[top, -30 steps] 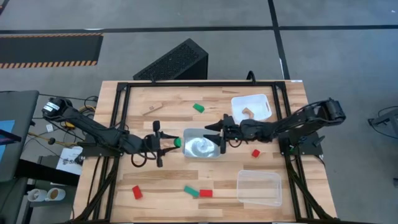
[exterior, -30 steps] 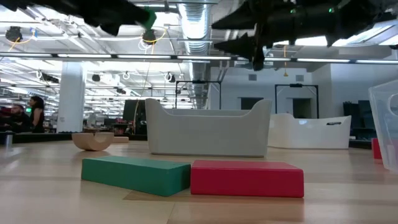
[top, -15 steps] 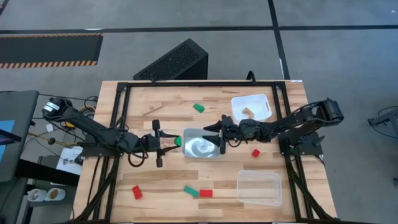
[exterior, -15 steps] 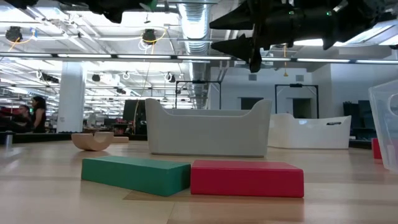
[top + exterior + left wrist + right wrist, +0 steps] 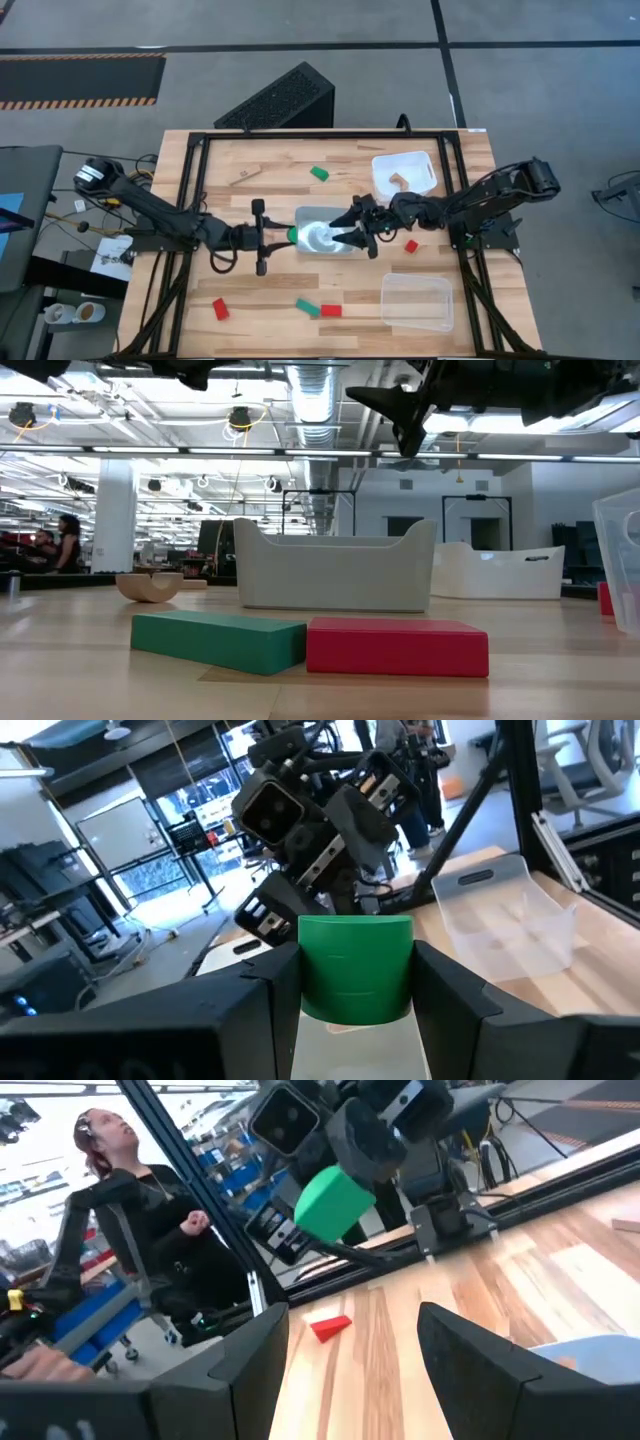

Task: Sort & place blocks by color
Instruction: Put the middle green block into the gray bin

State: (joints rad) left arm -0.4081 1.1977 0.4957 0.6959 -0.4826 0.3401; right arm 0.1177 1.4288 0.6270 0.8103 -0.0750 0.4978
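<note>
Green block [image 5: 356,968] between left fingers [image 5: 255,1010]

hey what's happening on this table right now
Two robot arms are sorting small coloured blocks into trays. The left gripper is shut on a green block, held in the air at the left edge of the silvery tray in the middle of the table. The right gripper, fingers open, hovers over the same tray, facing it. Other red and green blocks lie loose on the wooden table, including a green block and a red block side by side near the front edge.
</note>
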